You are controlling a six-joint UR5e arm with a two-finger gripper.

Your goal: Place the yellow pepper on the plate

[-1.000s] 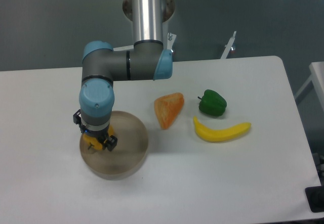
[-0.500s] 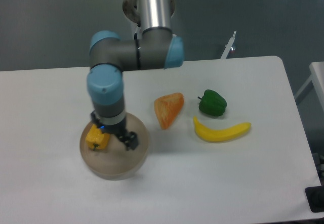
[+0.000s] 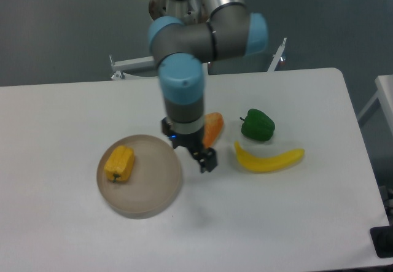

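Note:
The yellow pepper (image 3: 120, 164) lies on its side on the left part of the round grey-beige plate (image 3: 150, 189). My gripper (image 3: 201, 158) hangs to the right of the plate, raised above the table, well clear of the pepper. Its fingers hold nothing. From this angle I cannot see how far apart the jaws stand.
An orange wedge-shaped toy food (image 3: 213, 128) sits partly behind my wrist. A green pepper (image 3: 257, 125) and a yellow banana (image 3: 268, 159) lie to the right. The table's far edge runs behind the arm.
The gripper let go of the yellow pepper, which now rests on the plate. The arm rose and swung right, from over the plate to beside the orange wedge.

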